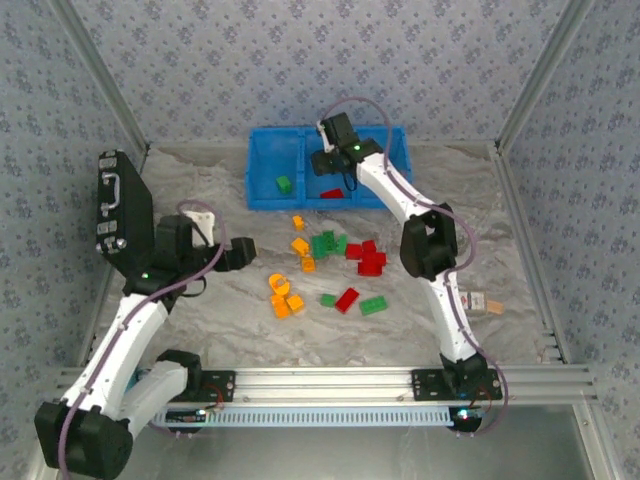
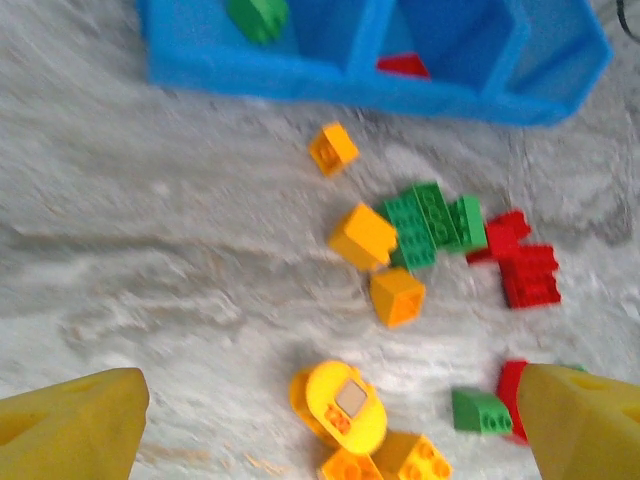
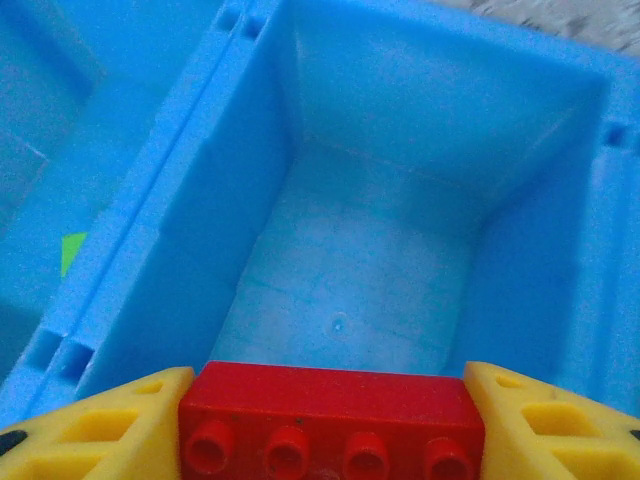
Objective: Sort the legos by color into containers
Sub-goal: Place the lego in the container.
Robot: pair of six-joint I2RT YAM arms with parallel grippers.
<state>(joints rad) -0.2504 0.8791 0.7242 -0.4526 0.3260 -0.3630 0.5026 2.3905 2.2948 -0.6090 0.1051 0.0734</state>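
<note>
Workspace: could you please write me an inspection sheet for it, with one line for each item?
Surface: marble-pattern table, no spill seen.
Job's things: blue bin, with a green brick in its left compartment; loose legos in red, green and orange lie mid-table.
Clutter: black case at the left; small box at the right.
Tools: left tool open left of the legos; right tool holds a red brick over the middle compartment.
Cables: purple cable along each arm, no snag seen.
Surroundings: patterned walls, metal frame.

Two arms [image 1: 428, 245]; one bin [image 1: 262, 192], three compartments [image 1: 272, 160]; roughly eighteen legos [image 1: 372, 264].
</note>
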